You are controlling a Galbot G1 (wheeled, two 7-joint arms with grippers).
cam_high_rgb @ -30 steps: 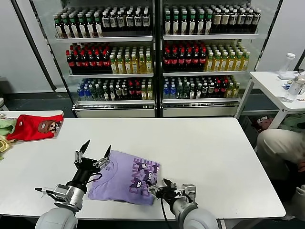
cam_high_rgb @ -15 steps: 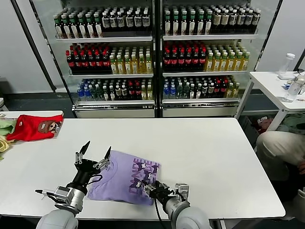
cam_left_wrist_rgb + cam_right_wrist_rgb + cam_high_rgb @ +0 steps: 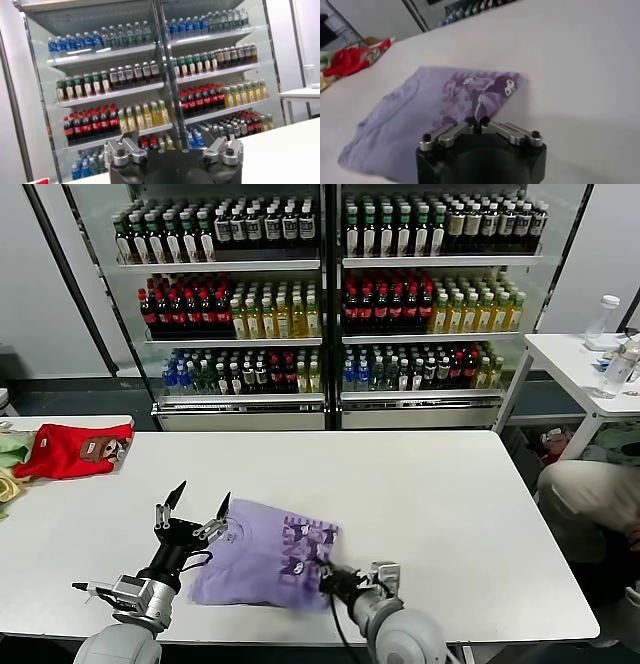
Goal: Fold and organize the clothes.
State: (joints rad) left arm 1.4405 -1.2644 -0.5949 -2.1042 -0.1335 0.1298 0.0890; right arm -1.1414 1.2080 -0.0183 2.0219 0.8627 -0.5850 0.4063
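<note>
- My right gripper [image 3: 325, 577] sits at the table's [image 3: 430, 494] near edge, jaws pinched together on the middle of the purple T-shirt's right edge; in the right wrist view the cloth puckers at the tips.
- The shirt lies partly folded near the front edge, left of the middle. I judge it light, soft and limp: it will sag and drag, so corners and folded edges are the places to take hold.
- My left gripper [image 3: 192, 510] hovers by the shirt's left edge, prongs spread wide, holding nothing.
- Count: one purple shirt, one red garment [image 3: 72, 450] at the far left corner, with green and yellow cloth beside it.
</note>
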